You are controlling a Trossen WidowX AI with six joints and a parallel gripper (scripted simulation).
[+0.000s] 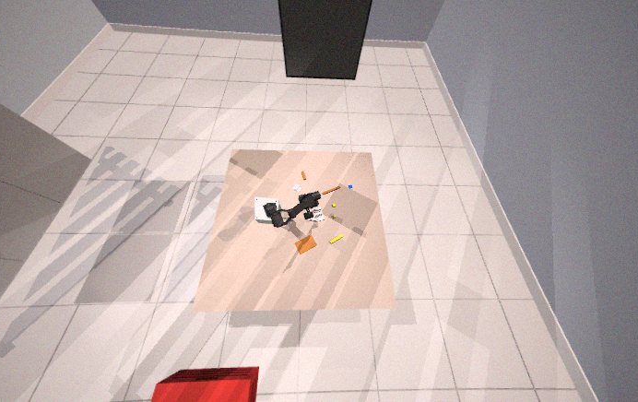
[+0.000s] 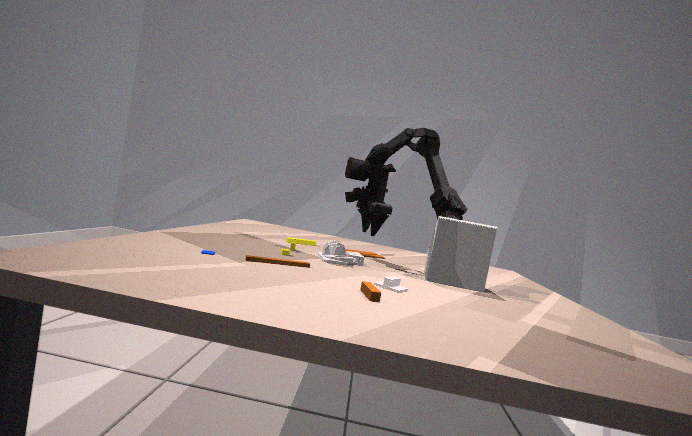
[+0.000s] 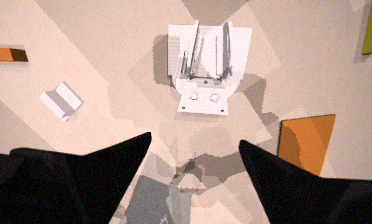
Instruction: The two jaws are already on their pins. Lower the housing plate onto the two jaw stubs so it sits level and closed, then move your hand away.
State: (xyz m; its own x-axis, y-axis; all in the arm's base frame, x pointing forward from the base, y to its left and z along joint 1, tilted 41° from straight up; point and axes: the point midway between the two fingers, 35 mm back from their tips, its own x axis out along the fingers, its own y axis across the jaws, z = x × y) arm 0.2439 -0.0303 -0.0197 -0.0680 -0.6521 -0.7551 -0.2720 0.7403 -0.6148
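Note:
The white jaw assembly (image 1: pixel 317 215) (image 2: pixel 341 255) stands on the table. In the wrist view its two upright curved jaws, the left jaw (image 3: pixel 194 50) and the right jaw (image 3: pixel 227 47), stand side by side on a wide base (image 3: pixel 177 37). The white housing plate (image 3: pixel 205 107) lies across the near end of the jaws, with two round outlines and small dark holes in it. It looks flat from above; whether it is fully level I cannot tell. The jaw stubs are hidden. My gripper (image 2: pixel 369 233) (image 3: pixel 194 139) is open and empty, raised well above the table and clear of the assembly.
A small white block piece (image 1: pixel 296 187) (image 2: pixel 392 283) (image 3: pixel 62 101) and a short orange bar (image 1: pixel 303 175) (image 2: pixel 370 291) lie to one side. An orange plate (image 1: pixel 305 244) (image 3: pixel 305 142) lies on the other. A long orange bar (image 1: pixel 330 190), yellow pieces and a blue piece (image 1: pixel 349 186) lie beyond.

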